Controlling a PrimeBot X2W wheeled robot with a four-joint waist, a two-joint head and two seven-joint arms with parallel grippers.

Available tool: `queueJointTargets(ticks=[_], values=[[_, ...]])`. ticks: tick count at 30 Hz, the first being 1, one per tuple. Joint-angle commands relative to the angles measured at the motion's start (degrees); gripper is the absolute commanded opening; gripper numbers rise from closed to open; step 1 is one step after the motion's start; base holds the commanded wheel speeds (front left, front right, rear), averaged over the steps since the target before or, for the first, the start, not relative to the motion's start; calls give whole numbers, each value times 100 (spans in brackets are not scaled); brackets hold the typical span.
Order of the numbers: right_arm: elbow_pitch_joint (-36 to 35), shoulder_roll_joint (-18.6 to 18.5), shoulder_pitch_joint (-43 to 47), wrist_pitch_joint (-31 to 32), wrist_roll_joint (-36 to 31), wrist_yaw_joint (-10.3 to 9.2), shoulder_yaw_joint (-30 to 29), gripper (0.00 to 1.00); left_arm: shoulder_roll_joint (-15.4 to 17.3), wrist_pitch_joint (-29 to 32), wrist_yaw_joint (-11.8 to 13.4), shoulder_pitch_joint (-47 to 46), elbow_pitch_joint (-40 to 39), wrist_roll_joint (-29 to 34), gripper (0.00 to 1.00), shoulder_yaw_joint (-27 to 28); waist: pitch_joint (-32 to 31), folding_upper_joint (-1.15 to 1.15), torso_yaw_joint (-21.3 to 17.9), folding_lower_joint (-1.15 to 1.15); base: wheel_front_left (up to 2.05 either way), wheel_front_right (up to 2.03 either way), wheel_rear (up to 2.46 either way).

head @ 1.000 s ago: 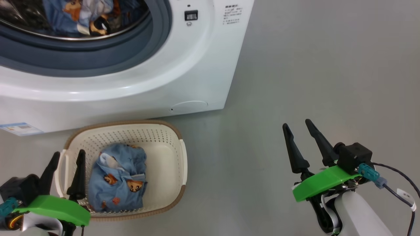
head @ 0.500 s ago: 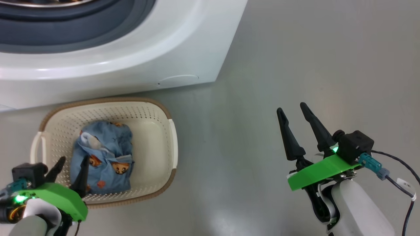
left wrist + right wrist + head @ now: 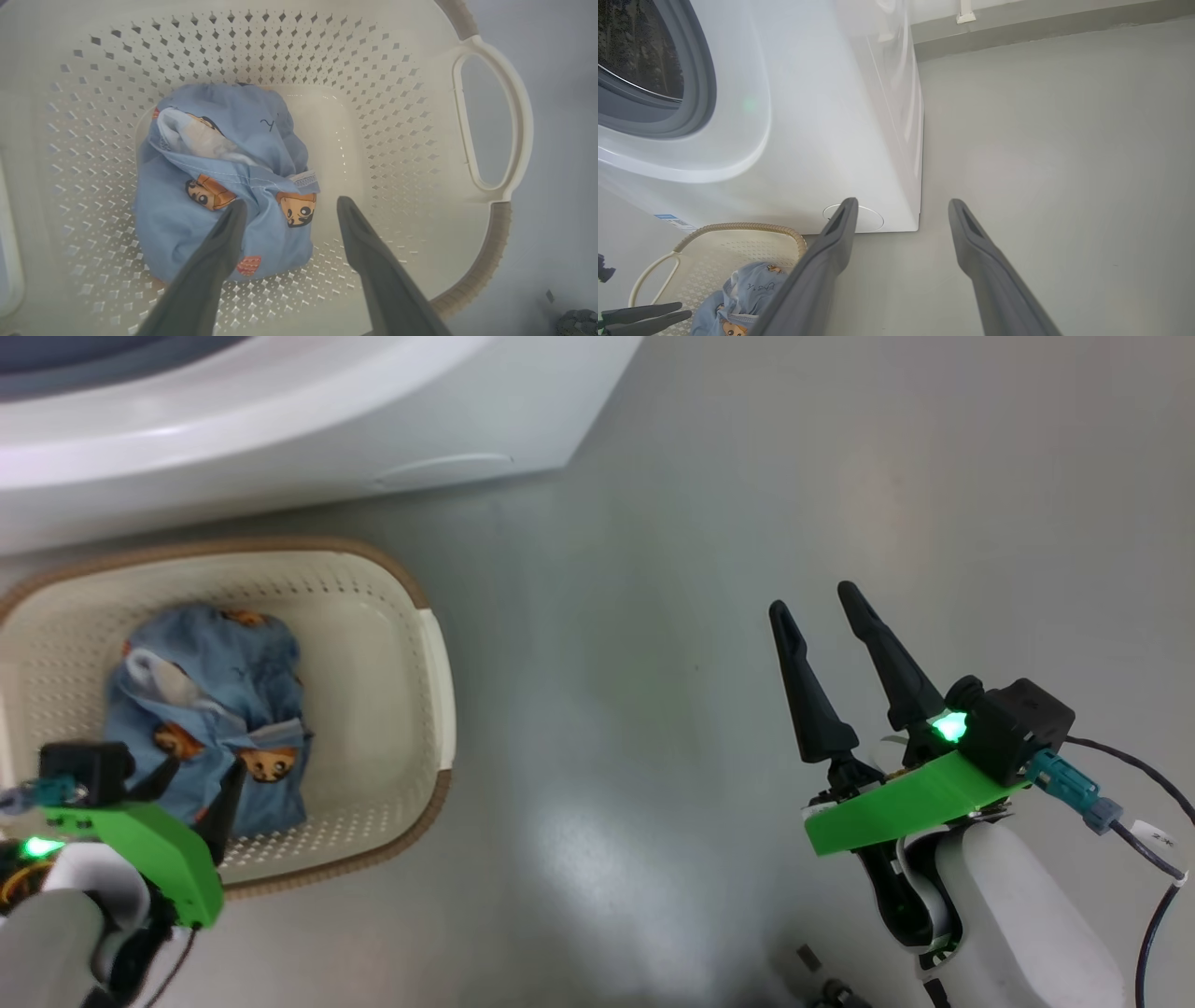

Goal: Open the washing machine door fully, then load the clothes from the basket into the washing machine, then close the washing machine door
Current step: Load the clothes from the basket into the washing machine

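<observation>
Big white boxy front-loading washing machine point(image 3: 280, 420) is seen across the top of the head view, standing on the plain grey floor point(image 3: 700, 523). In the right wrist view the washing machine point(image 3: 808, 116) is shown from the front, with the grey rubber gasket point(image 3: 698, 93) and perforated steel drum point(image 3: 640, 56) exposed.

Small cream-white perforated plastic basket point(image 3: 373, 644) with a brown woven-look rim is set on the floor near the machine front, with a narrow gap between them.

Soft light blue clothes point(image 3: 215, 691), printed with orange-brown cartoon figures, are bunched in one heap on the basket point(image 3: 397, 93) bottom, towards its left side in the head view.

Left claw point(image 3: 201, 784) is held inside the basket rim over the clothes point(image 3: 233, 154), spread wide, nothing gripped. One finger overlaps the heap in the wrist view and the other is over bare basket bottom; contact cannot be told.

Right claw point(image 3: 814, 602) is held over bare floor, well apart from the basket, spread wide and empty.
</observation>
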Motion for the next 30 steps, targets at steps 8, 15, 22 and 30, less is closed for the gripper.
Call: queueJointTargets(ticks=[8,15,22,30], values=[[-438,24,-47,-47,131,43,187,100,563,100,4,-643,539,-390,100,-474,937,0,-427,0,0,0,0],[-622,24,-15,-47,182,43,258,100,793,95,4,-1108,843,-600,100,-892,1326,0,-598,0,0,0,0],[-744,24,37,-47,269,43,354,100,900,-84,4,-1623,1466,-585,100,-1046,1554,0,-805,0,0,0,0],[-857,24,274,-47,192,43,245,100,726,-214,4,-1974,2053,-602,66,-1162,1563,0,-806,0,0,0,0]])
